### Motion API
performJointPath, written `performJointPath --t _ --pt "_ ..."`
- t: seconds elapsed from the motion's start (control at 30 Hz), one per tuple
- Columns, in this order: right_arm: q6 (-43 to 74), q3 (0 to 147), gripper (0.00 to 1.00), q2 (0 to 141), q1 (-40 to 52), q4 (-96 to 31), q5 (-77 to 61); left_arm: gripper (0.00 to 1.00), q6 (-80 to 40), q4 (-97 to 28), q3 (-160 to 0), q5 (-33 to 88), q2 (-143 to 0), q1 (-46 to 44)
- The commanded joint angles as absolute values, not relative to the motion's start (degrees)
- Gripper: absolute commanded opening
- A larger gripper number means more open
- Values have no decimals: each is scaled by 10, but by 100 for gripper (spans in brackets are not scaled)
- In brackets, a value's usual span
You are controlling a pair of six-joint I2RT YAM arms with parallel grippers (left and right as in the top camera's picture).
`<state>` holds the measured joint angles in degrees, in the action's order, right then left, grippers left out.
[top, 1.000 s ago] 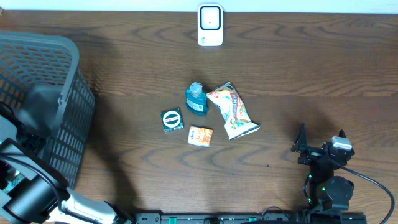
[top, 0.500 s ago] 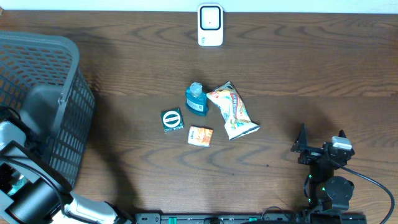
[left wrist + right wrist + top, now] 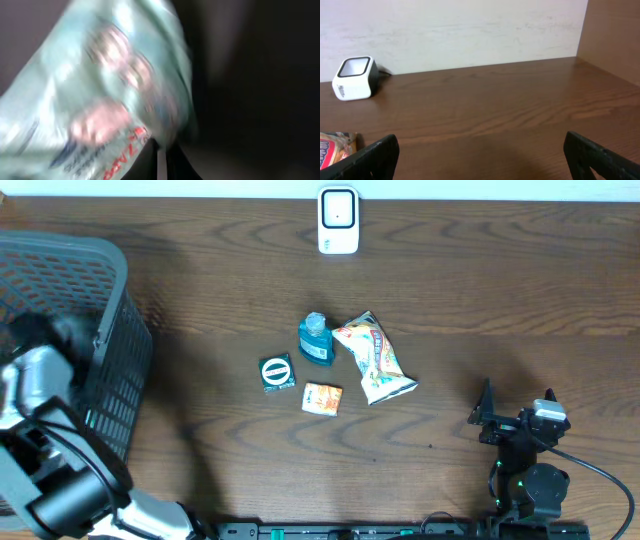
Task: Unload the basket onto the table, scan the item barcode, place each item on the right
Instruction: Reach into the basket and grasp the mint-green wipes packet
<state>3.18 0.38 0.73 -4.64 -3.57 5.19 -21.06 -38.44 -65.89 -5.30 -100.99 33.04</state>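
Step in hand: pick-up. Your left tool (image 3: 48,332), down in the grey mesh basket (image 3: 110,270) at the bench's (image 3: 500,300) left edge, is closed, apparently on a pale green packet (image 3: 100,100) of soft, glossy film, blurred. Your right tool (image 3: 485,150) gapes empty. Next: open and let go in the basket, then close again there.

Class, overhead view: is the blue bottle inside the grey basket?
No, the blue bottle lies on the table beside the snack packet, apart from the grey basket.
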Motion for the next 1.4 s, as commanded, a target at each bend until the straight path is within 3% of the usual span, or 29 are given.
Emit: performJointPath --t 0.0,0.17,0.2,0.23,0.27,0.33,0.43,0.7,0.9,1.3,1.37 --pt "25 3 99 5 -48 -37 57 8 -217 -376 -693 -7 -926 291" --pt "25 3 99 5 -48 -37 57 7 -217 -353 -694 -46 -817 274" --pt "25 3 99 6 -48 -37 57 17 -201 -356 -694 -79 -806 276" --pt "25 3 99 5 -48 -37 57 42 -180 -361 -693 -86 -805 276" --pt "25 3 99 6 -48 -37 57 73 -134 -371 -689 -88 -812 276" --pt "25 3 99 5 -48 -37 57 90 -115 -376 -680 -89 -825 276" --pt "25 3 99 6 -48 -37 57 99 -114 -382 -674 -107 -858 278" --pt "25 3 99 5 -48 -37 57 98 -116 -409 -674 -102 -960 339" --pt "25 3 99 5 -48 -37 57 98 -116 -407 -674 -26 -1037 399" --pt "25 3 99 5 -48 -37 57 98 -75 -396 -675 13 -1106 394" --pt "25 3 99 6 -48 -37 57 77 -75 -397 -675 13 -1103 395"
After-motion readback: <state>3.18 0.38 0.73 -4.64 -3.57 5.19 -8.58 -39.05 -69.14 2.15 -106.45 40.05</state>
